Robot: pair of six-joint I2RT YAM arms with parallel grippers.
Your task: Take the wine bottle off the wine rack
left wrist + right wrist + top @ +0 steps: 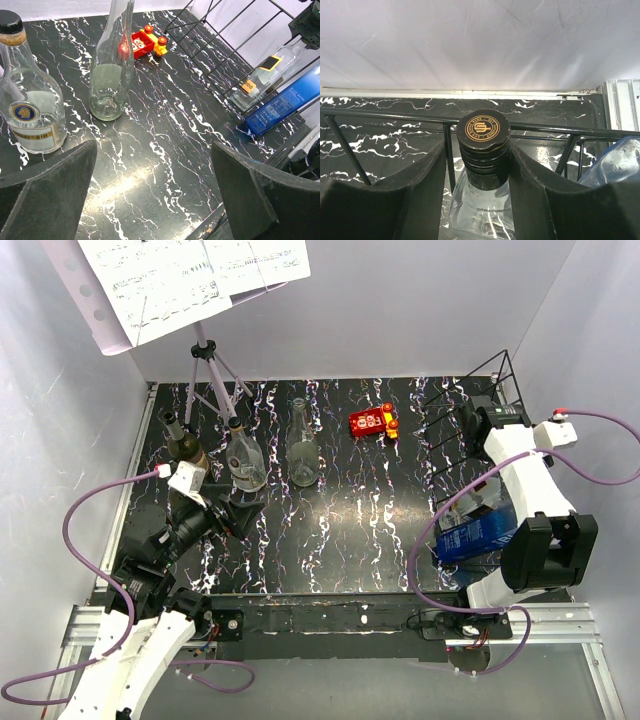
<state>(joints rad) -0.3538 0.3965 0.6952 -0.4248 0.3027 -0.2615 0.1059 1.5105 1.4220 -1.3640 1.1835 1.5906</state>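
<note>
Nearest the arm bases, at about 8 o'clock on the black marbled table [340,540], the left gripper [235,510] is held high with its fingers [55,185] spread wide apart; nothing is seen between them.

At 4 o'clock, a blue bottle [478,536] is laid at the near end of the wine rack [455,415]. The rack occupies the right side of the table from 4 to 2 o'clock, its thin black bars sloping up toward the right wall.

Just beyond the blue bottle, the wine bottle [262,77] is laid in the rack, clear glass with a yellow label, its black cap [483,131] pointed toward the far right. The right gripper [482,150] is clamped on this bottle at the cap and neck, one finger on either side.

At 9 to 10 o'clock, three bottles are stood upright in a row: a dark bottle [186,447], a round-bodied bottle [245,462] and a slender clear bottle [303,455].

At 1 o'clock a red toy [372,422] is placed. Farthest, at 11 o'clock, a music stand [205,350] with sheets is set up.
</note>
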